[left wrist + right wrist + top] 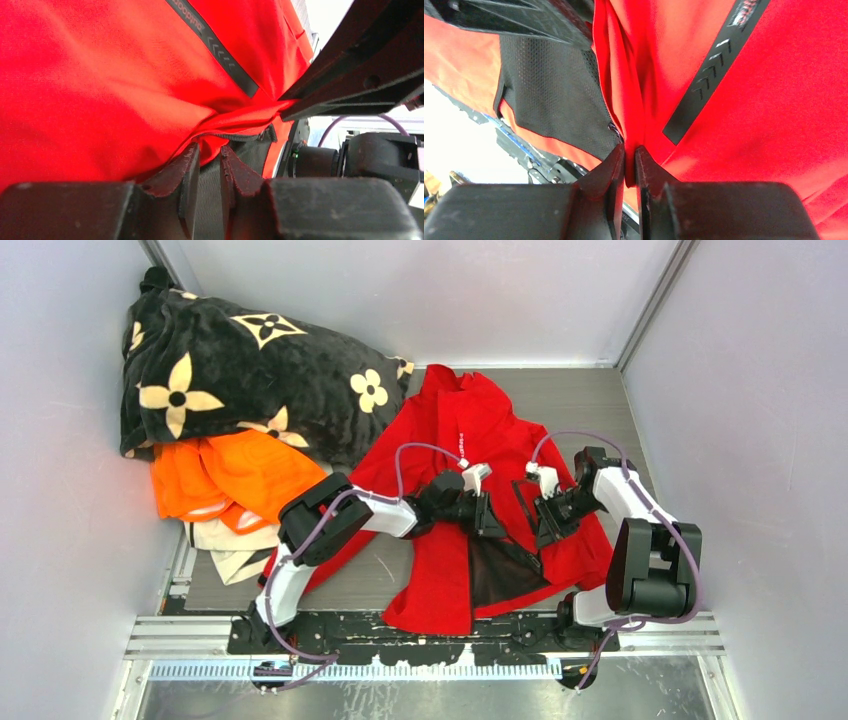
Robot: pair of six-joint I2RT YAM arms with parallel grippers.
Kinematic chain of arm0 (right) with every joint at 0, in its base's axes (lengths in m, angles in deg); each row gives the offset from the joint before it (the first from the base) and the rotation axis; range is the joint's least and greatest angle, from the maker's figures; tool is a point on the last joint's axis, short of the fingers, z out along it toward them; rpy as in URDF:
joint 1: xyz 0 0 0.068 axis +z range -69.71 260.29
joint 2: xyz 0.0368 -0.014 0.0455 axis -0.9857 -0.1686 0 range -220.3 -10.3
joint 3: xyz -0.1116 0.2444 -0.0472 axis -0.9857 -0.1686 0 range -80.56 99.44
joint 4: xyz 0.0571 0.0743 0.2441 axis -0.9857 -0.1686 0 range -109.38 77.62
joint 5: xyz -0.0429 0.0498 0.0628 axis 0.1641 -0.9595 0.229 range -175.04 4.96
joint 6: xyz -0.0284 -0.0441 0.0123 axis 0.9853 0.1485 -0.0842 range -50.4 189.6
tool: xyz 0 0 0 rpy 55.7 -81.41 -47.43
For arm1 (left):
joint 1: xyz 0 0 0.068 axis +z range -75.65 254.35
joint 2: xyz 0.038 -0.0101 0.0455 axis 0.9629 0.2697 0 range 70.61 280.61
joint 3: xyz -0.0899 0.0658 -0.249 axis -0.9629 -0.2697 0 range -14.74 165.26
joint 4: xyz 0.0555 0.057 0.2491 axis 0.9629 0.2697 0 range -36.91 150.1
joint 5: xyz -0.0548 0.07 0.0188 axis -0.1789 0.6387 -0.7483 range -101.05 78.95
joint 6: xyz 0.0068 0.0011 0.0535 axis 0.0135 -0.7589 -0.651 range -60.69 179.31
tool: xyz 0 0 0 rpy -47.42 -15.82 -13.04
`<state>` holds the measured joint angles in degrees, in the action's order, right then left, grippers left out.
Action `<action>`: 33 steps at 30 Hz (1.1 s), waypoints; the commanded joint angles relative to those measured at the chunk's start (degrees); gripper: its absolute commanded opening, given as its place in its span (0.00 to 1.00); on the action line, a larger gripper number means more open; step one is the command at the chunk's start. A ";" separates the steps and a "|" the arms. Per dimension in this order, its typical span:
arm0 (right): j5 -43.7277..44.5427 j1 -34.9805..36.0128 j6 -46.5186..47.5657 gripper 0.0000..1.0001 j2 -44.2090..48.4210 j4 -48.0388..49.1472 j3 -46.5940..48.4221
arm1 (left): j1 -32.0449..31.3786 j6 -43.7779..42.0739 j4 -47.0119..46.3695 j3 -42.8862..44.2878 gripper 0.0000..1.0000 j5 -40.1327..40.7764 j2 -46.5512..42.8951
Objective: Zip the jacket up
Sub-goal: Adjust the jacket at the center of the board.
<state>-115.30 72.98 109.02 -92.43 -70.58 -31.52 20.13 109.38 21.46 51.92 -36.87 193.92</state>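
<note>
Top external view shows the jacket [470,430] lying front-up in the middle of the tabletop [590,400]. Its collar points toward the top of the frame and its hem lies near the arm bases at the bottom. A wedge of dark lining [500,575] shows low down where the two front panels part. The left tool [487,508] and the right tool [548,517] sit on either side of that opening at mid-frame, most likely so each can take one zip edge and bring the two together. In the right wrist view, the right tool's fingers are almost together with a red fold of the front edge between them. It reads as clamped on the jacket, just beside the dark pocket strip [704,85]. In the left wrist view, the left tool's fingers stand a narrow way apart, with the zip teeth [230,136] just above their tips and dark mesh showing through the gap. Whether any cloth is pinched there cannot be told. The two tools are near each other, so there is little room between them. Bare tabletop lies to the upper right of the jacket. To the upper left, the orange garment [230,475] and the black flowered blanket [250,370] crowd one sleeve, and the blanket touches the jacket's shoulder.
</note>
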 commanded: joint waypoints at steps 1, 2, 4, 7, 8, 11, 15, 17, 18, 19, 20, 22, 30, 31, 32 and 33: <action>-1.58 -0.10 2.69 0.20 0.87 -3.15 1.24 | 1.00 -3.10 2.28 -2.73 0.25 -0.45 -6.97; -1.40 0.03 2.49 0.20 0.83 -2.94 1.16 | 1.00 -2.94 2.28 -3.16 0.26 -0.71 -8.26; -0.67 0.45 1.76 0.20 0.67 -2.22 1.07 | 0.89 -2.65 2.20 -4.04 0.29 -1.35 -10.15; 0.05 1.29 0.88 0.22 0.65 -1.15 0.89 | 0.71 -2.30 2.26 -5.18 0.33 -1.75 -12.87; 0.37 1.58 0.61 0.23 0.72 -0.99 0.81 | 0.62 -2.21 2.47 -5.57 0.33 -1.77 -13.70; 1.04 2.33 0.57 0.26 0.82 -0.56 0.63 | 0.61 -2.16 3.25 -6.54 0.34 -1.88 -16.08; 1.43 2.64 0.95 0.32 1.79 -0.51 0.24 | 0.61 -2.79 4.55 -8.16 0.35 -1.51 -19.26; 1.13 2.79 1.44 0.35 2.32 -0.93 0.05 | 0.56 -3.31 5.33 -8.87 0.35 -1.43 -20.79; 1.01 2.87 1.75 0.37 2.54 -1.14 0.01 | 0.62 -3.57 5.74 -9.18 0.35 -1.30 -21.49; 0.92 2.99 2.03 0.38 2.90 -1.29 0.01 | 0.58 -3.99 6.20 -9.46 0.35 -1.18 -22.28; 0.83 3.13 2.32 0.39 3.20 -1.49 -0.07 | 0.58 -4.31 6.73 -9.76 0.35 -1.03 -22.80; 0.86 3.32 2.85 0.43 3.90 -1.72 -0.29 | 0.60 -5.03 7.88 -10.08 0.36 -0.74 -23.82; 0.72 3.44 4.47 0.55 7.43 -2.51 -1.11 | 0.61 -7.31 11.81 -10.80 0.36 -0.11 -26.54; 0.47 3.46 4.60 0.57 7.62 -2.68 -1.10 | 0.60 -7.42 12.13 -10.79 0.36 -0.06 -26.81; 0.32 3.54 4.68 0.58 7.80 -2.80 -1.04 | 0.60 -7.51 12.39 -10.77 0.36 -0.01 -26.94; 0.22 3.68 4.70 0.60 7.97 -2.85 -1.04 | 0.68 -7.58 12.59 -10.80 0.36 -0.02 -27.06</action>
<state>-114.08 76.09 112.19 -86.61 -72.41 -32.68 20.64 103.78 33.06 41.27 -37.29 170.42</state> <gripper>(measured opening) 0.573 0.358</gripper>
